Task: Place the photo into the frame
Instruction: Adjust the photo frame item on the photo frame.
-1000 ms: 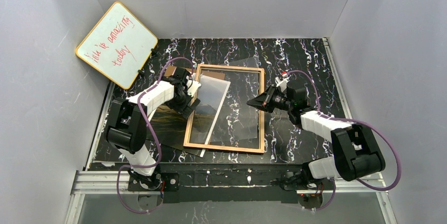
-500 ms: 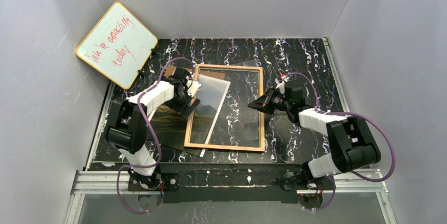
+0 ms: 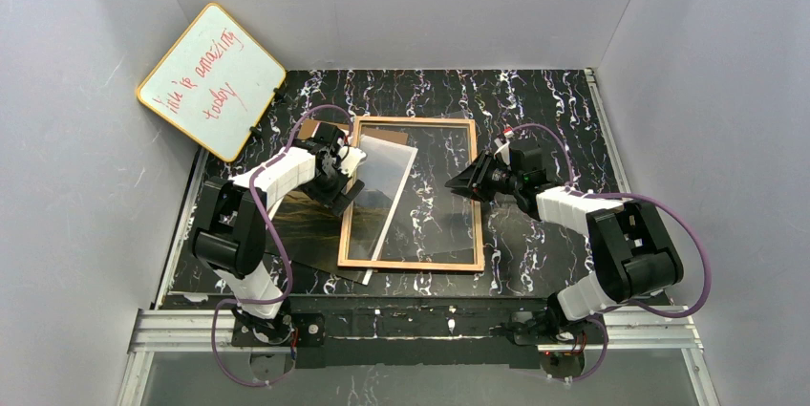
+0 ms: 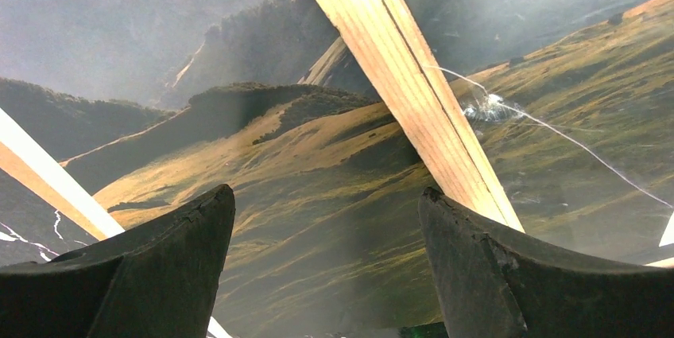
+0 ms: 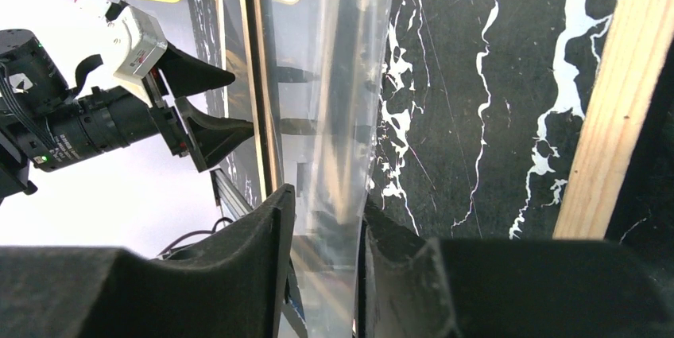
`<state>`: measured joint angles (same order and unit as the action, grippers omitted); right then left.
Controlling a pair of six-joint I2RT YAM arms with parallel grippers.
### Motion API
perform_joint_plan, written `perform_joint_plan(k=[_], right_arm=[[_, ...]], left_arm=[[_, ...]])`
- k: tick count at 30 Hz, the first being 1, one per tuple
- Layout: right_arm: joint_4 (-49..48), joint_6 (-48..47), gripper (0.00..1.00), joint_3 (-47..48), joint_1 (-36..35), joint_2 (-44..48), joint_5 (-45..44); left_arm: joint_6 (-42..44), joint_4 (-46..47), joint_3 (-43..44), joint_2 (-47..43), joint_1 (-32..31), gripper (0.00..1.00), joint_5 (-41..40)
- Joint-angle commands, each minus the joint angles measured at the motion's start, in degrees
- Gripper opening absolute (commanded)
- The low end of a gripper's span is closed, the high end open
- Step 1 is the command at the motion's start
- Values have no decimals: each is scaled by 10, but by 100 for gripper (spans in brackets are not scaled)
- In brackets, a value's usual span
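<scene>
The frame lies flat, wood-coloured back up. The photo lies face up, partly under the frame's left rail. My left gripper hovers open over that rail. In the left wrist view the photo fills the picture, the wood rail crosses it, and my left gripper holds nothing. My right gripper is just inside the right rail. In the right wrist view its narrow jaws straddle the edge of the clear pane, beside a wood rail.
A yellow-edged whiteboard with red writing leans at the back left corner. A brown hardboard panel shows behind my left gripper. Grey walls enclose the black marbled table on three sides.
My right forearm has swung in toward the frame and its gripper has edged slightly left. The frame has turned a little. My left arm has not moved.
</scene>
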<state>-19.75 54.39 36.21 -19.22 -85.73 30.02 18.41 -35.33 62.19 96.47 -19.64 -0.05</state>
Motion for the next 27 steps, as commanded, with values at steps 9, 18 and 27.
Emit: perform_joint_plan(k=[9,18,27], right_arm=[[-71,-15,31,-6,-6,28,-1],[-162,5,3,-37,-6,70,11],[-220,66,1,-48,-9,57,34]], left_arm=[[-3,-7,-7,-18,-3,83,8],[-14,-18,9,-10,10,82,28],[-30,-39,40,3,42,82,72]])
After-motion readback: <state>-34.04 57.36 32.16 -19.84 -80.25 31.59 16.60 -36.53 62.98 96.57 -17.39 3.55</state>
